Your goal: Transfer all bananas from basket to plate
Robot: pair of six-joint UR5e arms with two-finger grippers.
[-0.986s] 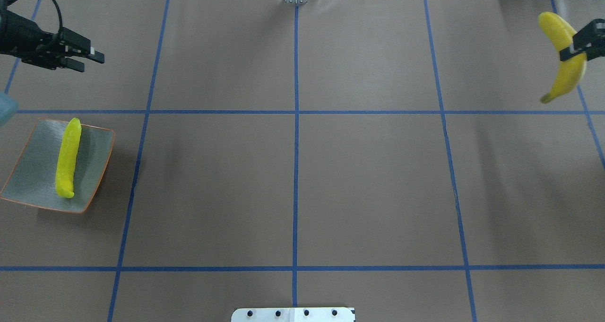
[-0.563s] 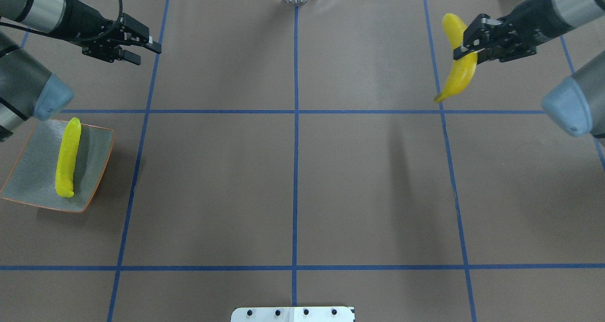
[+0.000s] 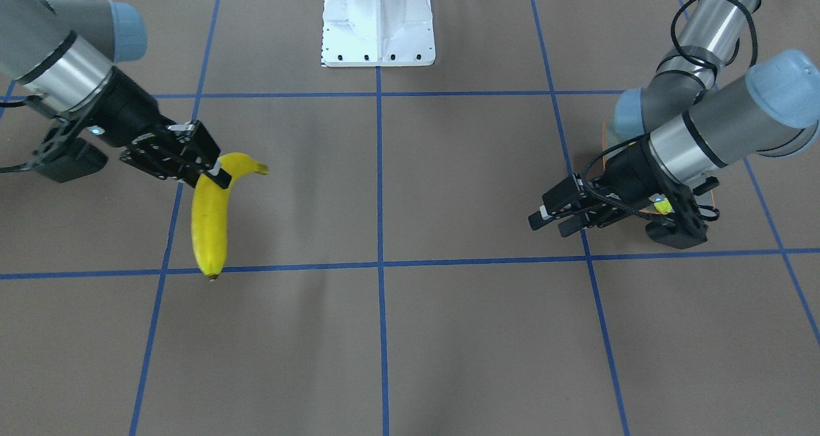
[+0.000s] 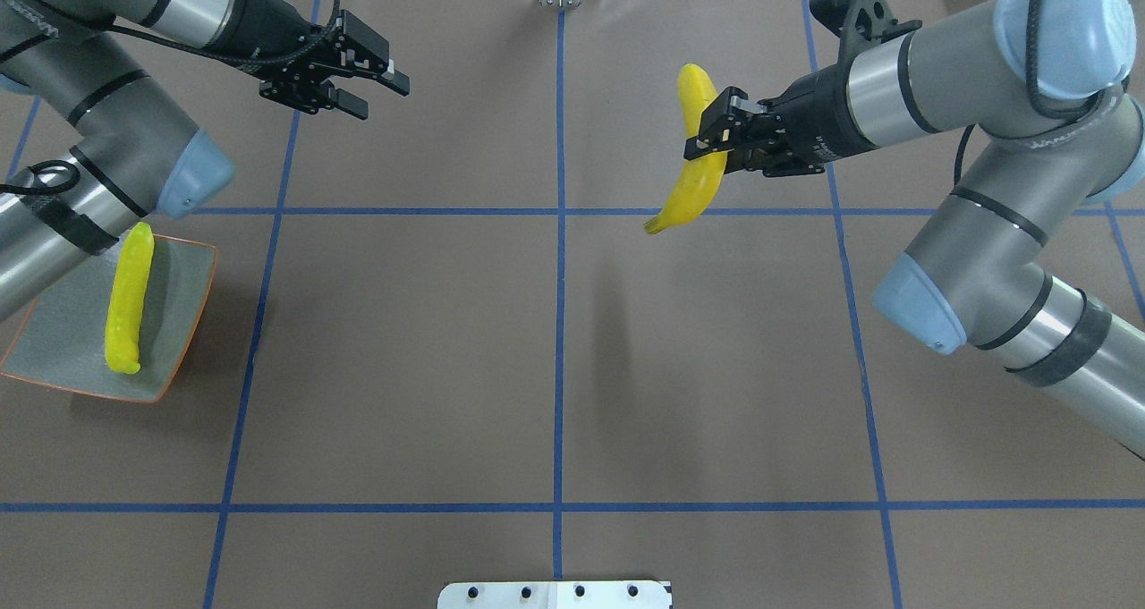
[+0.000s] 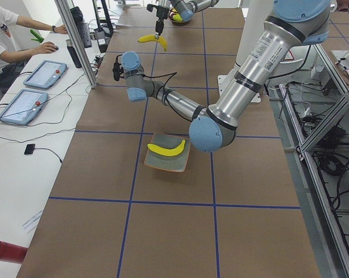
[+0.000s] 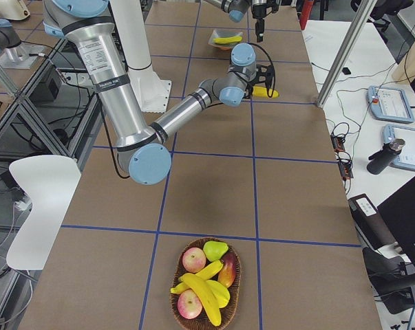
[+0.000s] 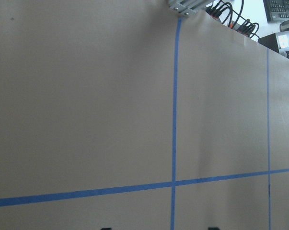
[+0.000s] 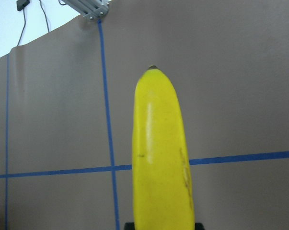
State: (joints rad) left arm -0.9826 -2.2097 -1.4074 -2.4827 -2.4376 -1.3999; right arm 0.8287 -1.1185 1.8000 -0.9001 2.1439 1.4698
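My right gripper [image 4: 700, 144] is shut on a yellow banana [image 4: 687, 196] and holds it in the air over the far middle-right of the table. It shows in the front view [image 3: 210, 231] and fills the right wrist view [image 8: 161, 158]. My left gripper [image 4: 380, 97] is open and empty over the far left. The grey-green plate [image 4: 54, 323] at the near left holds one banana [image 4: 125, 300]. The wicker basket [image 6: 174, 302] at the table's right end holds more bananas [image 6: 207, 295], and it shows only in the side views.
The basket also holds apples [image 6: 193, 260], a pear and a mango. The robot's white base plate [image 4: 555, 594] is at the near edge. An operator [image 5: 12, 35] and tablets [image 5: 44, 74] are beyond the far edge. The left wrist view shows mostly brown table and blue tape.
Both arms have swung toward the table's middle. My right gripper has carried the banana leftward from the right edge. My left gripper has moved rightward, still open.
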